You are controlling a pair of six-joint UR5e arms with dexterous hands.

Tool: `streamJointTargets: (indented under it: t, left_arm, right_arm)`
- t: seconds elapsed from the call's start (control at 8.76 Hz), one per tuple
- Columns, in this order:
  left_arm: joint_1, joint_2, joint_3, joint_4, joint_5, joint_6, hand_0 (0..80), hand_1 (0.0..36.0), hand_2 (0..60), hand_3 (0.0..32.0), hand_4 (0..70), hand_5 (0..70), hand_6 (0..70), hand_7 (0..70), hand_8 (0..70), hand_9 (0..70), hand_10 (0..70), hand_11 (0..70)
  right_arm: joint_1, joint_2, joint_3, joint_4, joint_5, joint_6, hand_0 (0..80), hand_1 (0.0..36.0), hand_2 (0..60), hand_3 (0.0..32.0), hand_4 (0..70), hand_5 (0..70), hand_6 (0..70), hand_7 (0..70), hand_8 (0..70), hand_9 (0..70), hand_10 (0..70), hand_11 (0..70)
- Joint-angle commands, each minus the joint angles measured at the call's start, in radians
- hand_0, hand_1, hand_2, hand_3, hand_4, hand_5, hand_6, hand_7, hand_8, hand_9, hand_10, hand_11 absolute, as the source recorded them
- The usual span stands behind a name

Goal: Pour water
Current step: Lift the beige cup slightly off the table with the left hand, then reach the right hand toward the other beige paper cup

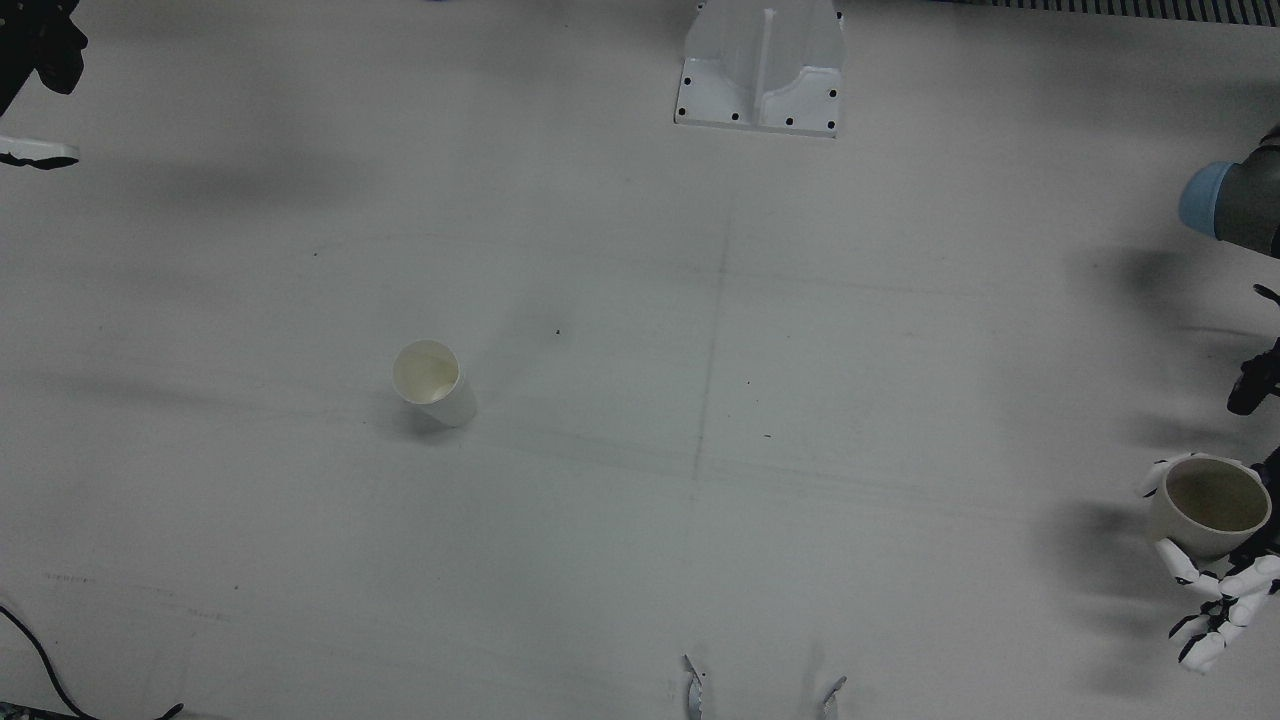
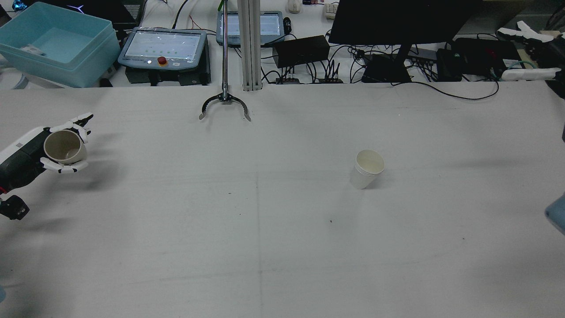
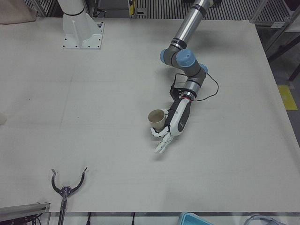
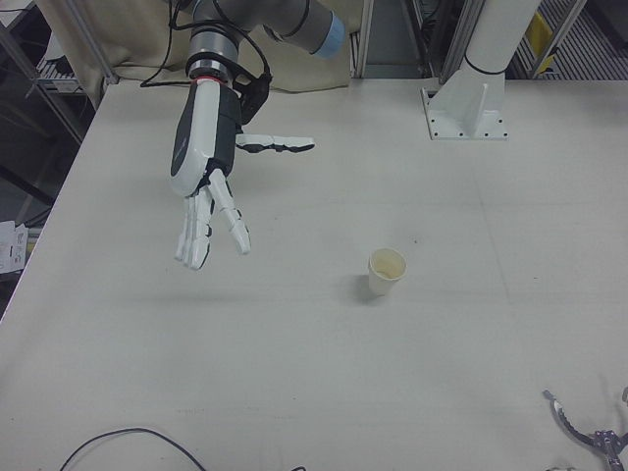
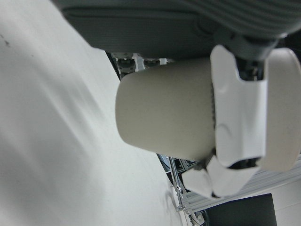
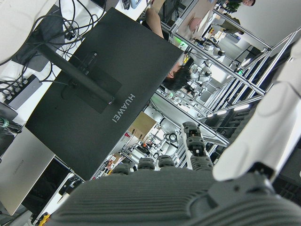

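Observation:
My left hand (image 2: 26, 159) is shut on a beige cup (image 2: 64, 148) and holds it roughly upright above the table's far left side; the mouth of the beige cup (image 1: 1205, 505) faces up. The left-front view shows the beige cup (image 3: 157, 118) against the palm of my left hand (image 3: 176, 119). Up close, white fingers (image 5: 237, 113) wrap the beige cup (image 5: 164, 113). A white paper cup (image 1: 435, 383) stands alone on the table, far from it, also visible as the paper cup (image 2: 368, 168) (image 4: 386, 271). My right hand (image 4: 206, 186) hangs open high over the table, fingers spread.
An upright metal stand has its curved feet at the table's operator-side edge. A white pedestal (image 1: 760, 70) stands at the middle of the robot side. A monitor (image 2: 397, 26), a teal bin (image 2: 57, 42) and cables sit beyond the table. A black cable (image 4: 128, 442) lies near a corner.

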Motion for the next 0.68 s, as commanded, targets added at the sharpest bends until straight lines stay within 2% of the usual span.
streamJointTargets:
  t: [0.0,0.11,0.23,0.34,0.46,0.57]
  left_arm:
    - [0.0,-0.013,-0.089,0.063,0.017,-0.039,51.7,36.0,60.0,0.0,42.0,58.2,6.0,14.0,3.5,6.2,6.6,12.5]
    - [-0.002,-0.01,-0.131,0.109,0.017,-0.039,53.1,36.0,60.0,0.0,44.6,59.8,7.4,16.3,4.4,7.5,7.0,13.2]
    - [-0.002,-0.012,-0.136,0.125,0.017,-0.039,50.7,36.0,60.0,0.0,41.5,61.0,6.3,15.0,3.5,6.5,6.3,12.1]
    - [-0.005,-0.005,-0.138,0.131,0.017,-0.048,50.3,36.0,60.0,0.0,40.5,61.2,5.9,14.5,3.2,6.0,6.1,11.7]
    - [-0.007,0.002,-0.138,0.139,0.017,-0.065,49.8,36.0,60.0,0.0,40.4,61.1,5.7,14.3,2.9,5.8,6.0,11.5]
    - [-0.008,0.014,-0.141,0.139,0.017,-0.07,50.1,36.0,60.0,0.0,40.4,60.5,5.4,13.9,2.8,5.6,5.9,11.4]
  right_arm:
    - [-0.153,0.025,-0.126,0.13,0.099,0.001,43.4,7.9,3.4,0.0,7.3,4.1,3.5,4.2,2.7,1.9,0.0,0.1]
    - [-0.248,0.028,-0.123,0.134,0.203,0.001,43.4,8.0,3.7,0.0,7.7,4.1,3.7,4.7,2.7,1.9,0.0,0.0]
    - [-0.377,0.037,-0.114,0.135,0.376,0.009,43.1,7.7,1.4,0.0,4.6,1.9,1.1,0.8,2.5,1.5,0.3,1.4]
    - [-0.474,0.04,-0.1,0.141,0.508,0.02,43.0,7.9,0.4,0.0,1.3,0.0,0.0,0.0,1.8,0.7,0.5,1.7]
    - [-0.545,0.024,-0.119,0.216,0.625,0.074,42.2,7.5,0.0,0.0,0.0,0.0,0.0,0.0,2.1,0.7,0.8,2.1]
    - [-0.574,0.017,-0.227,0.28,0.708,0.193,41.0,6.8,0.0,0.0,0.0,0.0,0.0,0.0,2.1,1.0,1.0,2.3]
